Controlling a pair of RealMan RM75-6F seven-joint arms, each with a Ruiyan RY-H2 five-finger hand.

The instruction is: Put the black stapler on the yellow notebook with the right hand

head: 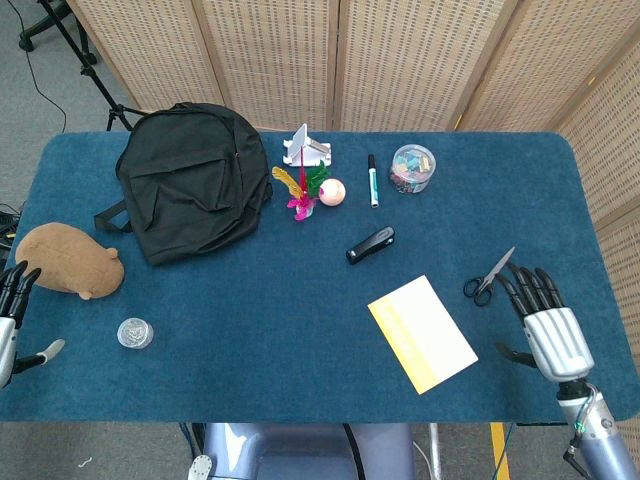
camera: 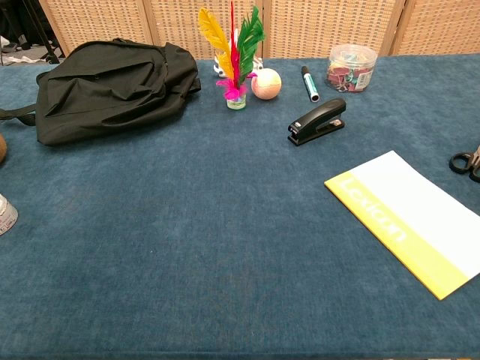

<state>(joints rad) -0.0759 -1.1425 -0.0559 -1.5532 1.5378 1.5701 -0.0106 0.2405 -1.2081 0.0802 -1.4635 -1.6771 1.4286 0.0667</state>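
Note:
The black stapler (head: 371, 244) (camera: 317, 121) lies on the blue table, a little beyond the yellow notebook (head: 422, 333) (camera: 409, 220), which lies flat near the front right. My right hand (head: 546, 327) hovers over the table's front right part, fingers spread and empty, just right of the notebook and far from the stapler. My left hand (head: 10, 318) shows at the left edge of the head view, fingers apart, holding nothing. Neither hand appears in the chest view.
Scissors (head: 488, 276) lie right next to the right hand's fingertips. A black backpack (head: 190, 179), feather shuttlecock (head: 301, 190), pink ball (head: 331, 192), marker (head: 372, 180), jar of clips (head: 412, 167), brown plush (head: 69, 260) and small round tin (head: 134, 332) are on the table.

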